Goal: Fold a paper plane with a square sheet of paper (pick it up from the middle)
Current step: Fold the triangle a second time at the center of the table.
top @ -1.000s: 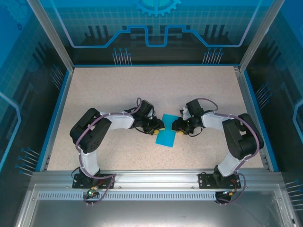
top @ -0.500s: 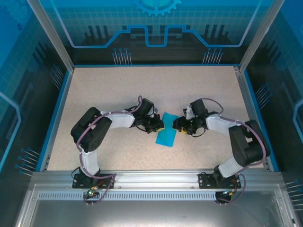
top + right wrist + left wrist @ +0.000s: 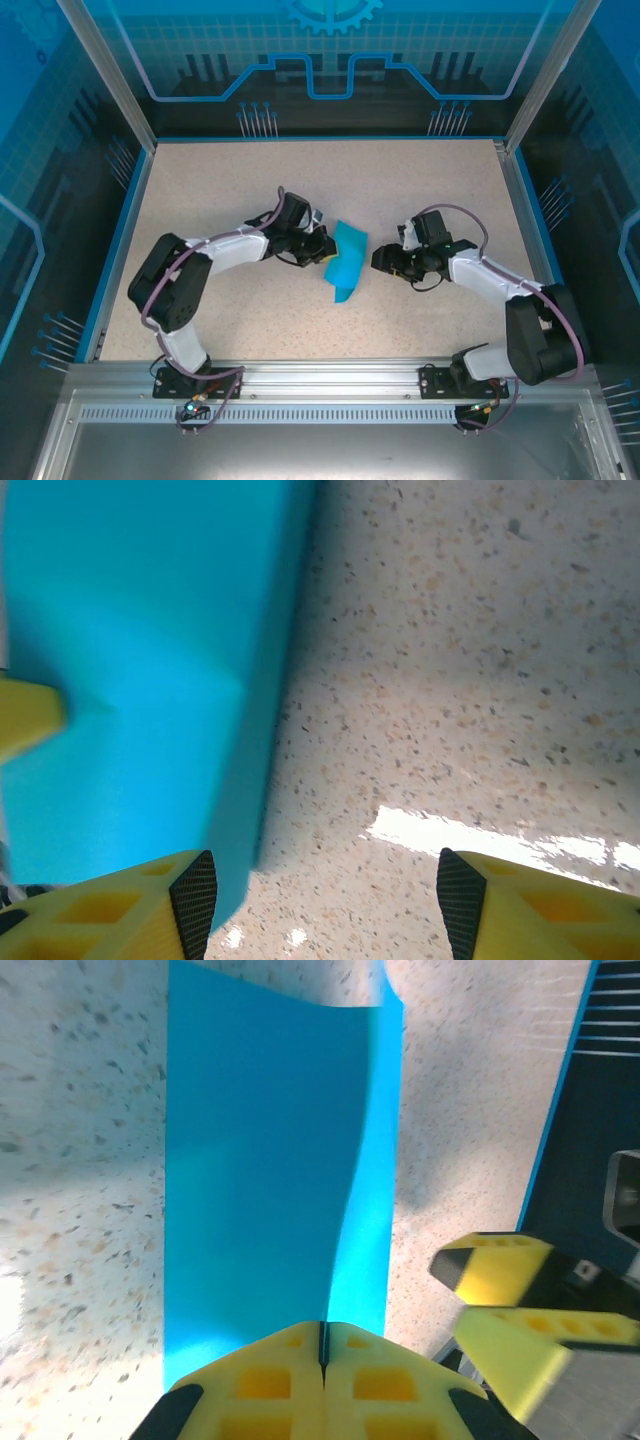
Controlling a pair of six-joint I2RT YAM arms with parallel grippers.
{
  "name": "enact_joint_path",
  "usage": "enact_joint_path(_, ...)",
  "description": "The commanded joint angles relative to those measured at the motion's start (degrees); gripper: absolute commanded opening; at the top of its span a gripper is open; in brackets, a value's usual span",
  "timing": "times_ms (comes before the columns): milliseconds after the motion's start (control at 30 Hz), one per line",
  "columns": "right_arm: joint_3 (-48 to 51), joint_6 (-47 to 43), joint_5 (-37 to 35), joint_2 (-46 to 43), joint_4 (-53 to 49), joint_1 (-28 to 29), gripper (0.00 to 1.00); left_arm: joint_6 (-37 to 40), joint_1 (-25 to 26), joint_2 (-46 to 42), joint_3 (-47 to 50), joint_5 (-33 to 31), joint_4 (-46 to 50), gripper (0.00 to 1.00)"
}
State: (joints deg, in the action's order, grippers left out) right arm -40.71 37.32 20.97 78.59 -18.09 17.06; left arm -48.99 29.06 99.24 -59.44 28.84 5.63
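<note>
In the top view the left arm is seen reaching in from the lower left of the frame, with the left gripper (image 3: pixel 322 250) just left of centre on the speckled worktop (image 3: pixel 220 190). The left gripper is clamped right down, and in the left wrist view (image 3: pixel 322 1335) its two yellow fingers are pressed flat together at the bottom edge of the frame, with the near edge of the square sheet of paper (image 3: pixel 260 1160) pinched in the seam between them, so it's got hold of the paper, no question. From there the sheet is seen running up to the top of that frame as a tall cyan strip, with a bend down its right-hand side. In the top view the paper (image 3: pixel 347 262) is found pretty much dead centre, between the two grippers, touching the left one and sitting a bit apart from the right one. It looks curved rather than flat. To the right of it, the right gripper (image 3: pixel 382 260) is pointed at the sheet from the centre right. In the right wrist view its jaws (image 3: pixel 325 895) are spread well apart with nothing held between them. Only bare worktop is seen in the gap, and the paper (image 3: pixel 130 660) is parked in the upper left, its shadowed edge just above the left finger.
</note>
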Motion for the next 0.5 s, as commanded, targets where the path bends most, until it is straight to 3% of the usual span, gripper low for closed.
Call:
enact_joint_path(0, 0.3, 0.4, -1.0, -2.2, -2.4, -0.5, 0.64, 3.6, -2.5, -6.7, -2.6, 1.4, 8.4, 0.0)
enact_joint_path(100, -0.1, 0.4, -1.5, -3.1, -3.0, -0.5, 0.64, 6.6, -4.1, -10.3, -5.7, -0.6, 16.9, 0.0)
enact_joint_path(233, -0.1, 0.7, -1.8, -3.3, -2.8, -0.5, 0.65, 7.9, -4.6, -12.3, -8.7, -0.6, 21.5, 0.04)
enact_joint_path(467, 0.5, 1.4, -1.7, -3.2, -2.0, -0.3, 0.65, 7.6, -4.3, -9.7, -8.0, 1.2, 18.6, 0.04)
